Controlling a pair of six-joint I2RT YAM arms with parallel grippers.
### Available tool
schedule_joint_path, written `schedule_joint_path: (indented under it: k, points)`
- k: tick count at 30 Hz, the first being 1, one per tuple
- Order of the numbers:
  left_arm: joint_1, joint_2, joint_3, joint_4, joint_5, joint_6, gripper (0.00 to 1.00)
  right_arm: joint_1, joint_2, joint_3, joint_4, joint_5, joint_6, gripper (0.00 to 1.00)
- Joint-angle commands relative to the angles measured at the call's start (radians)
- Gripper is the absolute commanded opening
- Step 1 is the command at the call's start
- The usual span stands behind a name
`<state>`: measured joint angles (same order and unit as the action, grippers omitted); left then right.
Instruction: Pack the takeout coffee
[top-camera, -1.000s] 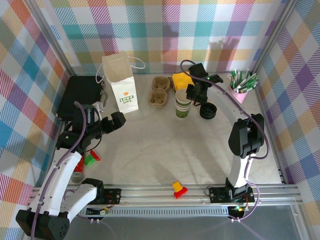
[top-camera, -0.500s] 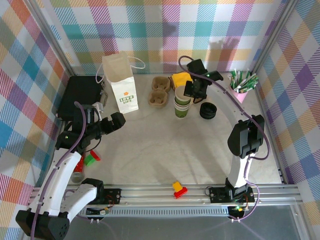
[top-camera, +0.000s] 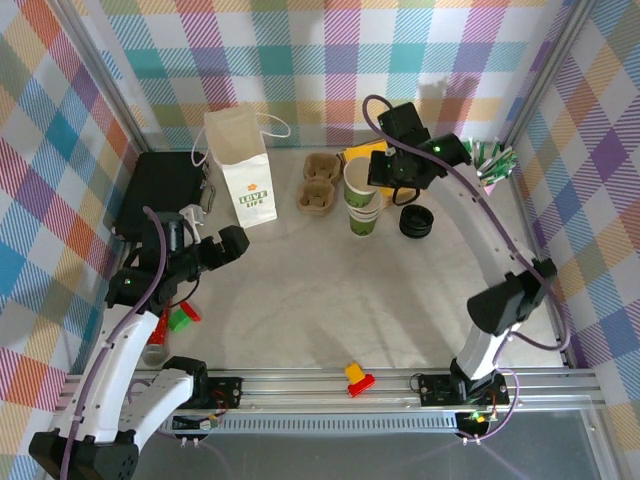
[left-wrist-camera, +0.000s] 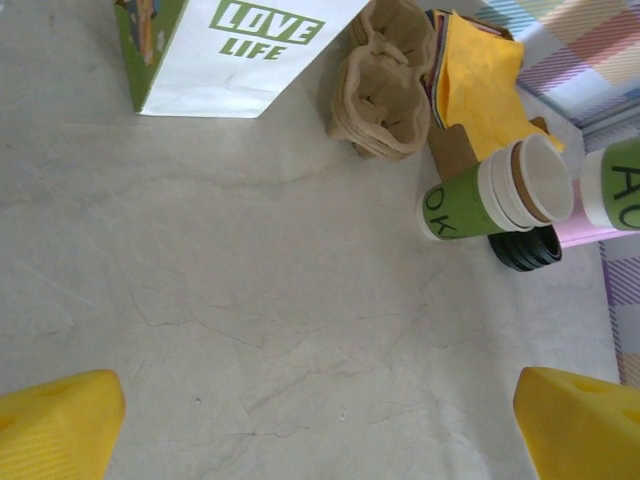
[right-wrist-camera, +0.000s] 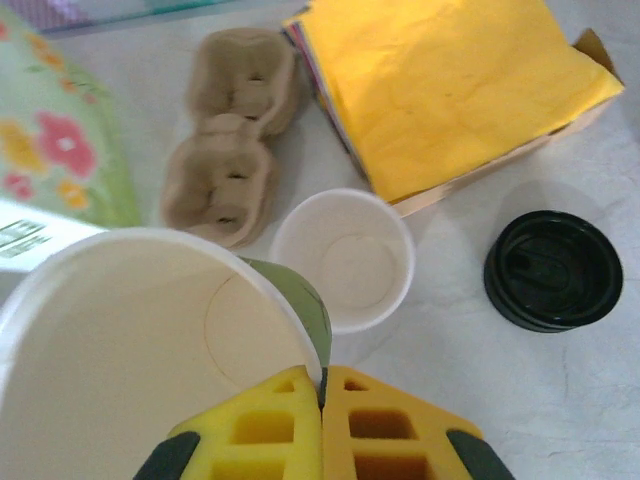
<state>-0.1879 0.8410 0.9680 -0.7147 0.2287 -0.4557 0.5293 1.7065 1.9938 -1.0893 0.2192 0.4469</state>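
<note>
Plainly, right gripper (right-wrist-camera: 322, 390) pinches one lidless cup (right-wrist-camera: 130, 340) — left gripper (left-wrist-camera: 318, 428) gapes; one cup stack (right-wrist-camera: 342, 262), one lid stack (right-wrist-camera: 553, 270).

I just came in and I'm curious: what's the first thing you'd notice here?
The right claw pinches the rim of an open cup, holding it above the cup stack at the back of the table. A white bag stands to the left, and black lids lie right of the stack.
</note>
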Motion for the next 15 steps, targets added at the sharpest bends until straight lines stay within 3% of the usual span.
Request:
schedule_joint_path:
  k: [1,8,15]
  points:
    - [-0.005,-0.019,-0.006,0.003,0.041,0.034,0.98,0.07,-0.088,-0.075,-0.011,-0.029,-0.023,0.03]
    - [-0.005,-0.075,-0.076,0.04,0.044,0.043,0.99,0.24,-0.243,-0.403,0.143,0.039,0.027,0.04]
    - [-0.005,-0.133,-0.127,0.086,0.099,0.054,0.98,0.324,-0.304,-0.669,0.306,0.072,0.091,0.02]
